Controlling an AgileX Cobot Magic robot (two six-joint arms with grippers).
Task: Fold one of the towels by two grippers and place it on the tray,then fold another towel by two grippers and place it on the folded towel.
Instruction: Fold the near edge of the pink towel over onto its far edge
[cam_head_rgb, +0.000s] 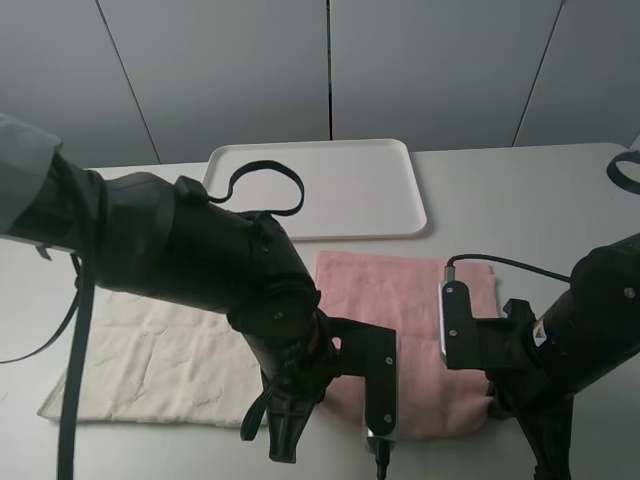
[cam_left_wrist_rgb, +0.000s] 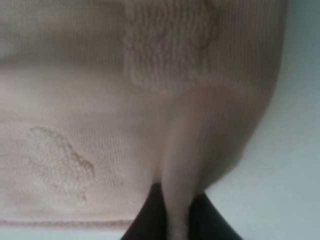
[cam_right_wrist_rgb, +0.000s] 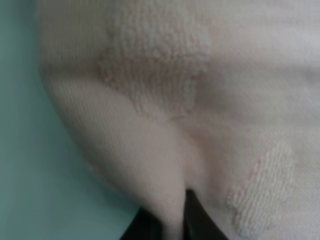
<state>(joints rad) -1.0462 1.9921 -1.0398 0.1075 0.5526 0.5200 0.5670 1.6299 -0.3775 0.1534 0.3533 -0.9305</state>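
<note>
Two towels, one tray, two arms. The white tray (cam_head_rgb: 330, 185) sits at the far middle of the bench (cam_head_rgb: 540, 200), and both towels lie outside it. The pink towel (cam_head_rgb: 400, 290) is spread just on the near side of the tray. The cream towel (cam_head_rgb: 150, 360) lies beside it toward the left edge. Left fingers (cam_left_wrist_rgb: 145, 220) are pinched tight on a raised fold at the pink towel's near left corner. Right fingers (cam_right_wrist_rgb: 202, 225) are likewise clamped on its near right corner.
</note>
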